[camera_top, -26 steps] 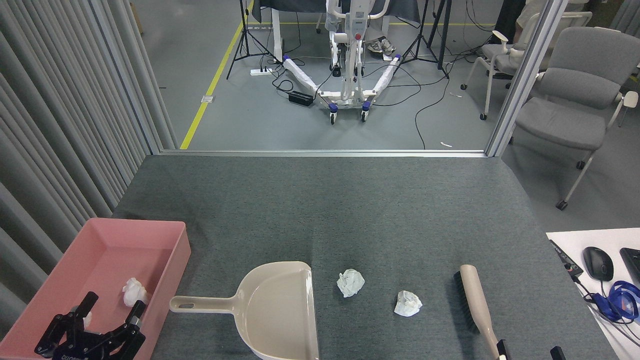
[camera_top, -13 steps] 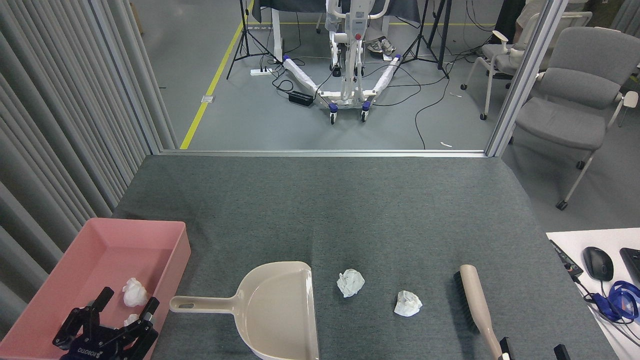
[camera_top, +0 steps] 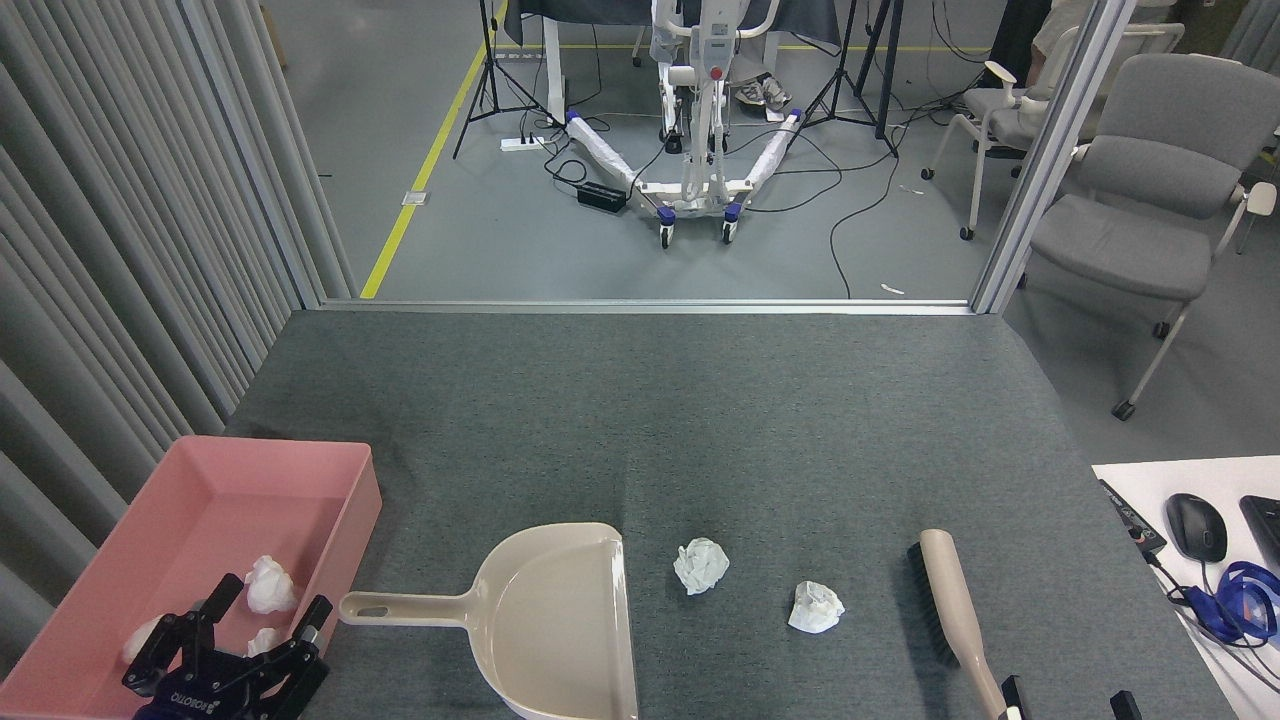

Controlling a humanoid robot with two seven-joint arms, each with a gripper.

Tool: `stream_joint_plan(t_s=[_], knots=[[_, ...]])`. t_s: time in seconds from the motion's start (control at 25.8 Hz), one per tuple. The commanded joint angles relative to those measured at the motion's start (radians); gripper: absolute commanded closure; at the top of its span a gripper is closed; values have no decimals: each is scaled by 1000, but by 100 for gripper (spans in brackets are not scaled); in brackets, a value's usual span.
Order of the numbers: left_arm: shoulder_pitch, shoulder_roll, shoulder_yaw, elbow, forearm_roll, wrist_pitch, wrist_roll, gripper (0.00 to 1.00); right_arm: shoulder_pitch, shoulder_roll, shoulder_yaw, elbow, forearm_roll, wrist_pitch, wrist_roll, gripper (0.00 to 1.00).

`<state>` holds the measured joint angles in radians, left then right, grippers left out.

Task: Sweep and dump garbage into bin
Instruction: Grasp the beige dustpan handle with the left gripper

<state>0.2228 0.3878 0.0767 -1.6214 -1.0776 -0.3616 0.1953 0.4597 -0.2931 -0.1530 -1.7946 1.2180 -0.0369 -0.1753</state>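
Two white wads of garbage (camera_top: 701,565) (camera_top: 816,607) lie on the grey table to the right of the beige dustpan (camera_top: 560,620). Three more wads (camera_top: 270,585) (camera_top: 262,640) (camera_top: 140,638) rest inside the pink bin (camera_top: 270,450) at the front left. My left gripper (camera_top: 272,602) hangs open over the bin's near right part, close to the dustpan's handle, holding nothing. Only the two fingertips of my right gripper (camera_top: 1066,696) show at the bottom edge; they are spread apart, with the end of the beige brush (camera_top: 950,600) just left of them.
The table (camera_top: 640,420) ends at a metal rail at the back. Grey curtains (camera_top: 110,250) close the left side. A white desk with a mouse (camera_top: 1196,526) and cables adjoins the front right corner. Chairs and a wheeled stand are on the floor beyond.
My left gripper has shifted right toward the dustpan handle and slightly higher in view, uncovering wads in the bin. The right fingertips have edged slightly right.
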Motion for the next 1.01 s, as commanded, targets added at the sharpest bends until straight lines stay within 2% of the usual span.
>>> stream_joint_plan(t_s=[0.0,0.62,0.74,0.97], knots=[[0,-1,-25,-6,4,-10,1,1,4,-3,0,0,0,2,2,2],[-20,-36,-31,-9,4,-2,-2,1,11,0,-2,1,0,3,3,2],[-23,-63,-31,-9,16,-2,-4,1,11,2,-2,1,0,3,3,2],[-23,-64,-32,-9,19,-3,-13,1,11,8,0,1,0,2,3,2]])
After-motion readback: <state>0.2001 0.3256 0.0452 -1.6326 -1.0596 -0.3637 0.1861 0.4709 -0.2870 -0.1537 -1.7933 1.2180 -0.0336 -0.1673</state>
